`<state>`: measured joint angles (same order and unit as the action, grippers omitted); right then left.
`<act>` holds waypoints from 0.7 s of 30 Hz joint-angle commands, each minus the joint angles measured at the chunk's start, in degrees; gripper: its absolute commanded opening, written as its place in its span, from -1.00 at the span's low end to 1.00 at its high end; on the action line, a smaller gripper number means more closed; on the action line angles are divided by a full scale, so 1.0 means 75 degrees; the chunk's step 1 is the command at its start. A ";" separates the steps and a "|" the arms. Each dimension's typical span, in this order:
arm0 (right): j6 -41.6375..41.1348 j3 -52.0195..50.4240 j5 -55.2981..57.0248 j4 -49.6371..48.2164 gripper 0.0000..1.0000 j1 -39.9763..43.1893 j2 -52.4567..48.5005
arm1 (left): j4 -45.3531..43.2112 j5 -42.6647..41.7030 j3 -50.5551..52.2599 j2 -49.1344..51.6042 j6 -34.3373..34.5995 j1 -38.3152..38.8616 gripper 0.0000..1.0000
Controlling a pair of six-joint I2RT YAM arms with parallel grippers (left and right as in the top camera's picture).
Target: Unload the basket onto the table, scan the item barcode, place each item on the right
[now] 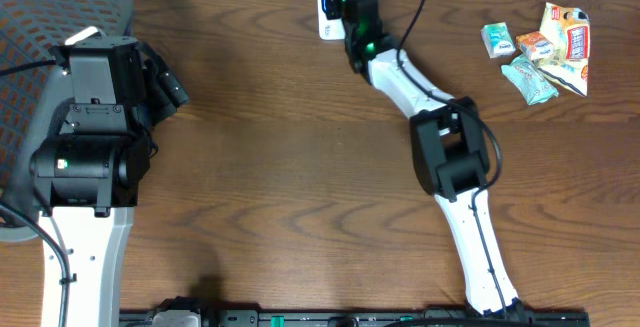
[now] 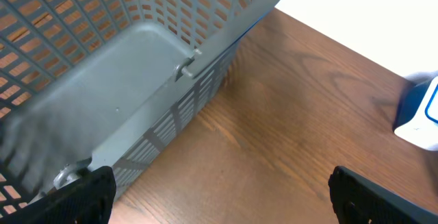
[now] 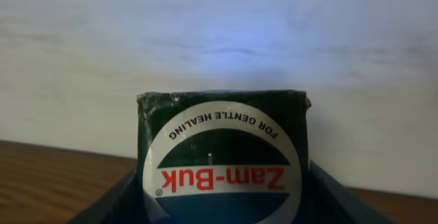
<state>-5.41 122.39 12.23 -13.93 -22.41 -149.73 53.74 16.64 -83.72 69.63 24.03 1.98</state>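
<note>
Zam-Buk box (image 3: pixel 222 159) is seen nearest the right wrist camera, pinched between the half-closed fingers of the right gripper (image 3: pixel 222 200); it is held just beside the scanner (image 1: pixel 328 12), with a bluish glow cast on the pale surface (image 3: pixel 219 32) beyond; the left gripper (image 2: pixel 219 200) is spread wide and empty near the basket (image 2: pixel 137 66). No barcode is shown on the visible face; the carton should be held steady, squeezed only lightly, and turned slowly until the coded face is presented to the scanner. Its printed face is turned toward the wrist, lettering upside down; the long axis cannot be settled, the lower part being hidden.
</note>
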 commanded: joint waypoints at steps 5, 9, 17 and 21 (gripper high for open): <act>-0.0102 0.0073 0.0731 0.1944 -0.04 0.1017 0.1737 | 0.0009 0.0079 -0.0099 -0.0052 0.0038 -0.0026 0.95; 0.0286 0.0073 0.0938 0.3465 -0.07 0.1775 0.2025 | 0.0009 0.0079 -0.0099 -0.0052 0.0038 -0.0026 0.95; 0.0653 0.0070 0.1294 0.5686 0.01 0.3401 0.2020 | 0.0009 0.0079 -0.0099 -0.0052 0.0038 -0.0026 0.96; 0.0650 0.0067 0.1035 0.6161 0.19 0.3920 0.2020 | 0.0009 0.0079 -0.0099 -0.0052 0.0038 -0.0026 0.95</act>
<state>-1.67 122.78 20.80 30.94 5.52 -135.04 53.69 16.64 -83.72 69.63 24.03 1.98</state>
